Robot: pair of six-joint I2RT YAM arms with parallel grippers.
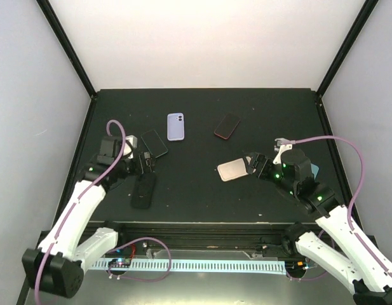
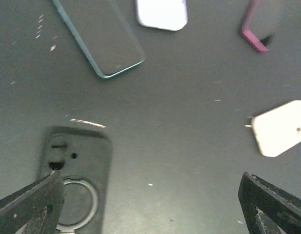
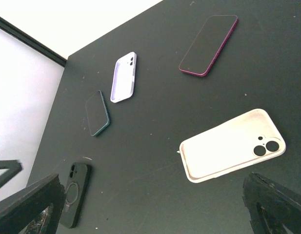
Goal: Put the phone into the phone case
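Overhead, the left gripper (image 1: 145, 164) hangs near a matte black case (image 1: 143, 190), the right gripper (image 1: 254, 164) just beside a smooth cream case (image 1: 233, 169). Left wrist: its fingers (image 2: 28, 207) are spread wide over the black case's round ring, with a flat teal-edged phone (image 2: 99, 39) beyond. Right wrist: its fingers (image 3: 277, 204) are also spread, with the rounded cream case just ahead of the right one; a magenta-rimmed phone (image 3: 209, 45) lies well apart.

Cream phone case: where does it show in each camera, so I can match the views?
Top external: cream phone case right of centre.
Left wrist: the case at the right edge, mid-height.
Right wrist: the case lower right, open side up.
Shared landmark: black ring case, lower left in all three views.
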